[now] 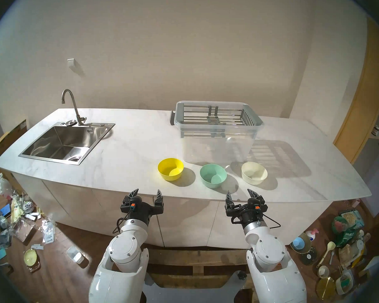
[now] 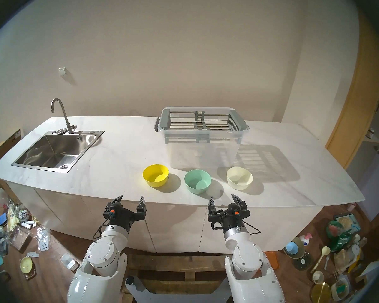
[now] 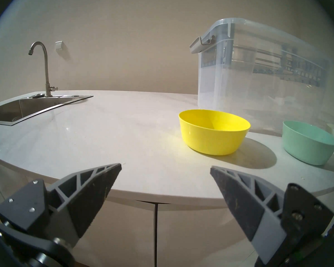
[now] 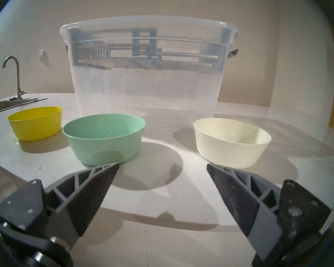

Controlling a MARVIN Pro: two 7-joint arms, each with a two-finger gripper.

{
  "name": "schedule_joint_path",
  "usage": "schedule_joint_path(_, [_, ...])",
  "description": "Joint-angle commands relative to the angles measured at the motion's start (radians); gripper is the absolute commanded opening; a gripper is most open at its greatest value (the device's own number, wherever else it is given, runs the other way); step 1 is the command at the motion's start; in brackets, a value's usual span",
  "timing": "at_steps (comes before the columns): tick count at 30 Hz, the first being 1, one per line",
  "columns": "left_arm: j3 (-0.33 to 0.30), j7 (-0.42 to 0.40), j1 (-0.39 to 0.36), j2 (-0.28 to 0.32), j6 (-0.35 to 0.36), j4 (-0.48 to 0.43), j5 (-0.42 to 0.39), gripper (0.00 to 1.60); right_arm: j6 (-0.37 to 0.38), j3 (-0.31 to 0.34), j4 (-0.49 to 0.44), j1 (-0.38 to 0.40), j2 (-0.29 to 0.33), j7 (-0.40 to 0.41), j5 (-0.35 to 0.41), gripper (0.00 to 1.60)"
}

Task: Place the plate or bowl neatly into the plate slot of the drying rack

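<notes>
Drying rack point(image 1: 217, 117): grey frame, seated across the top of a clear plastic tub point(image 1: 217, 146) at the back right of the white counter point(image 1: 123, 151).
Plate slot point(image 1: 197, 119): steel rods with grey clips, bare.
Bowls, upright, in a row in front of the tub, apart from one another: yellow bowl point(image 1: 170, 169) at left, green bowl point(image 1: 213, 175) in the middle, cream bowl point(image 1: 254, 173) at right.
Sink point(image 1: 64, 143) with tap point(image 1: 71, 105): far left of the counter.
Left gripper point(image 1: 148, 194): fingers spread apart, holding nothing, off the counter's near edge.
Right gripper point(image 1: 241, 194): likewise spread, holding nothing, near the green and cream bowls.
</notes>
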Motion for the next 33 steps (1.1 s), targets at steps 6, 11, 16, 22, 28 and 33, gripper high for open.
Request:
schedule_joint_path(6, [0.002, -0.002, -0.004, 0.0, -0.006, -0.021, -0.001, 1.6, -0.03, 0.035, 0.072, 0.107, 0.026, 0.026, -0.001, 1.6])
schedule_joint_path(11, [0.002, -0.001, -0.006, 0.0, -0.006, -0.018, 0.0, 1.6, -0.021, 0.061, 0.137, 0.167, 0.029, 0.037, 0.02, 1.6])
schedule_joint_path(16, [0.003, -0.001, -0.006, 0.001, -0.007, -0.017, -0.001, 1.6, -0.064, 0.076, 0.211, 0.277, 0.039, 0.072, 0.055, 1.6])
schedule_joint_path(22, [0.003, 0.001, -0.008, 0.0, -0.007, -0.013, 0.0, 1.6, -0.025, 0.076, 0.118, 0.297, 0.057, 0.1, 0.036, 1.6])
schedule_joint_path(28, [0.003, -0.002, -0.002, 0.002, -0.005, -0.023, -0.002, 1.6, 0.066, 0.076, 0.171, 0.345, 0.049, 0.099, 0.043, 1.6])
schedule_joint_path(33, [0.003, -0.002, -0.002, 0.002, -0.005, -0.024, -0.002, 1.6, 0.029, 0.082, 0.243, 0.361, 0.051, 0.107, 0.054, 1.6])
